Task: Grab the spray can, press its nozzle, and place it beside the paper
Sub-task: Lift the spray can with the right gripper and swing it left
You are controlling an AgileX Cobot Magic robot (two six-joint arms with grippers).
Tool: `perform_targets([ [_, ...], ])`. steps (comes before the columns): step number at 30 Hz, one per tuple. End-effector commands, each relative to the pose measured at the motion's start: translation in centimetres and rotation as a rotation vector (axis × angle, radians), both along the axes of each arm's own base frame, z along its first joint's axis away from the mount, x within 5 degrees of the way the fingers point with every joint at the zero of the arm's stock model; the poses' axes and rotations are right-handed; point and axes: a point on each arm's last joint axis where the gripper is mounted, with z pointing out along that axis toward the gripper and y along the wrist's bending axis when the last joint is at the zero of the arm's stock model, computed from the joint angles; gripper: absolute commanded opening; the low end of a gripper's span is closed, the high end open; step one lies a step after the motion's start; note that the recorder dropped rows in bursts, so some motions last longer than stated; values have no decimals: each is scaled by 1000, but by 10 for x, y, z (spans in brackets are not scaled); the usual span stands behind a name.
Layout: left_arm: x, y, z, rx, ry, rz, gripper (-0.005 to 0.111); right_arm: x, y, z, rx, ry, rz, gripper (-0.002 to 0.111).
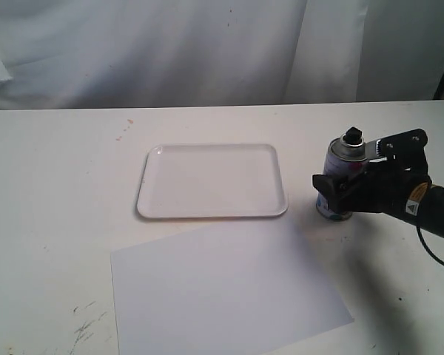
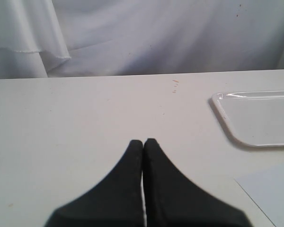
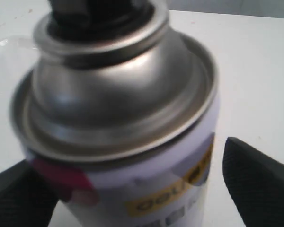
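Right fingers [image 3: 258, 182] spread either side of spray can [image 1: 342, 164] at mid-right of frame, not yet clamped, below dome to leave nozzle [image 1: 352, 136] free; left fingers [image 2: 123, 189] pressed together, idle above worktop [image 2: 61, 118].

The spray can [image 1: 343, 157] fills nearly all the room between the fingers of our right hand [image 3: 137, 189]. Only a thin strip of table [image 1: 59, 185] shows between the can and one finger [image 3: 260, 184]. Beyond the can from that hand lies the raised-rim tray [image 1: 213, 211], near but apart. The paper [image 1: 229, 288] lies flat close by, too low to block a pass above it. Ahead of our left hand [image 2: 143, 142], fingers pressed together, open table runs to the white cloth [image 2: 156, 33]. The tray corner and paper edge lie off toward our right hand's side.
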Motion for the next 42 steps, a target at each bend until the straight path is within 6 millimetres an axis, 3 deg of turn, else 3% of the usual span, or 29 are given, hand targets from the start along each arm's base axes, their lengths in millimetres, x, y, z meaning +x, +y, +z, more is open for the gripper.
perform_targets([
  [1, 0, 0, 1, -5, -11, 2, 0, 5, 1, 4, 22, -31, -17, 78],
  [8, 0, 0, 1, -5, -11, 2, 0, 5, 0, 3, 11, -33, -21, 62],
  [19, 0, 0, 1, -5, -11, 2, 0, 2, 10, 9, 8, -44, 28, 0],
  [24, 0, 0, 1, -5, -11, 2, 0, -1, 17, 28, -43, -56, 36, 0],
  [30, 0, 0, 1, -5, -11, 2, 0, -12, 26, 66, -115, -91, 51, 0],
  [34, 0, 0, 1, -5, -11, 2, 0, -26, 36, 89, -186, -85, 62, 0],
  [42, 0, 0, 1, -5, -11, 2, 0, -60, 57, 116, -305, -17, 86, 0],
])
